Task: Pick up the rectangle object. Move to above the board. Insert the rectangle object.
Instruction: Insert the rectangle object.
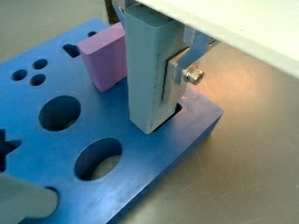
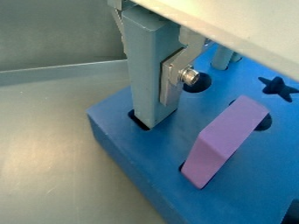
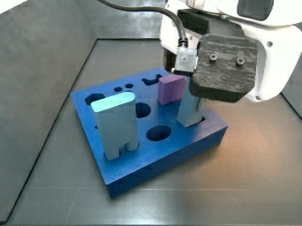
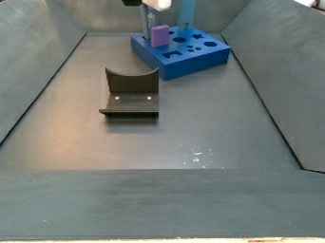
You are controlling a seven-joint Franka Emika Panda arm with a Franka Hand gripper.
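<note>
1. Step in hand: insertion. The gripper point(image 1: 163, 74) stands above the board point(image 3: 177, 150), near the board's corner, and its fingers point(image 1: 176, 72) are closed on the rectangle object point(image 1: 149, 79).
2. In both wrist views the rectangle object stands upright, and its lower end enters a slot point(image 2: 140, 120) at the board's corner.
3. A pink block point(image 2: 222, 140) and a pale cyan slab point(image 3: 115, 128) already stand in other holes.
4. The fixture point(image 4: 129, 93) stands mid-surface, well apart from the board.
5. Next move, as judged: press straight down until the bar seats, then open the gripper.
</note>
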